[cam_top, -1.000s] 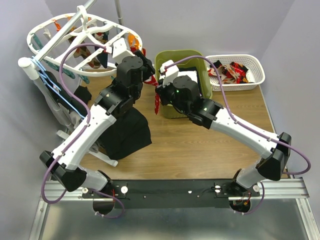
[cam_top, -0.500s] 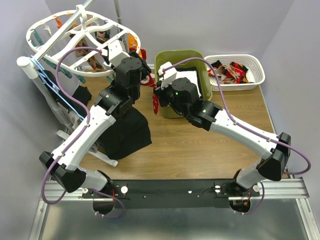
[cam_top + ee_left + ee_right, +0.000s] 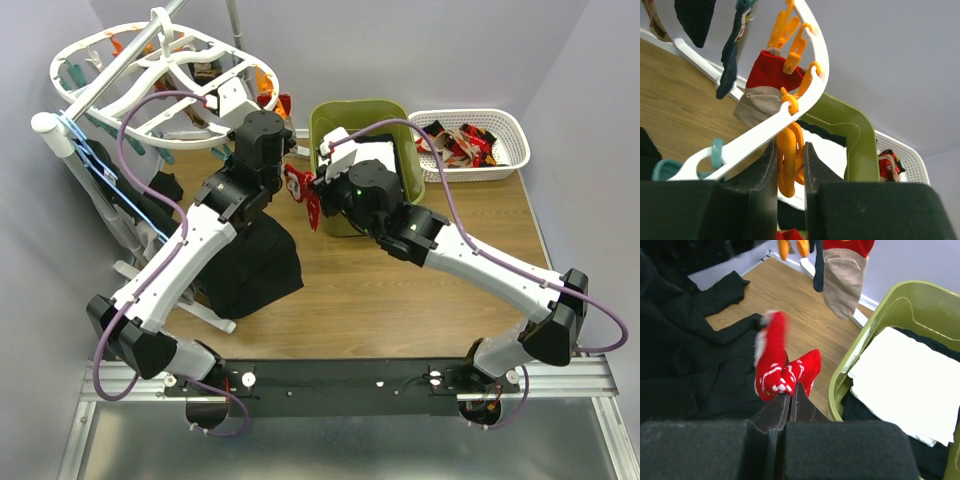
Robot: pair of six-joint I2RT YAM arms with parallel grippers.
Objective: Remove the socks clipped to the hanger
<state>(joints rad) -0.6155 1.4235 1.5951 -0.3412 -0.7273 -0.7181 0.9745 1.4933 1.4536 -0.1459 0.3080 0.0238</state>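
Left gripper [image 3: 790, 149] pinches an orange clip [image 3: 786, 172]; hanger [image 3: 816, 50] rim just above it. Right gripper [image 3: 790, 397] pinches a red sock [image 3: 780, 372]; green bin [image 3: 875, 310] to its right.

Wood table [image 3: 400, 300]: green bin [image 3: 365, 105], white basket [image 3: 480, 173], black garment [image 3: 255, 265] on top.

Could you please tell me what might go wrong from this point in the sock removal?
The right end effector pinches the red sock near its middle, but it could slip onto the black garment. The left end effector squeezes an orange clip on the hanger; any pull may tilt the frame. Both arms work close together and might collide.
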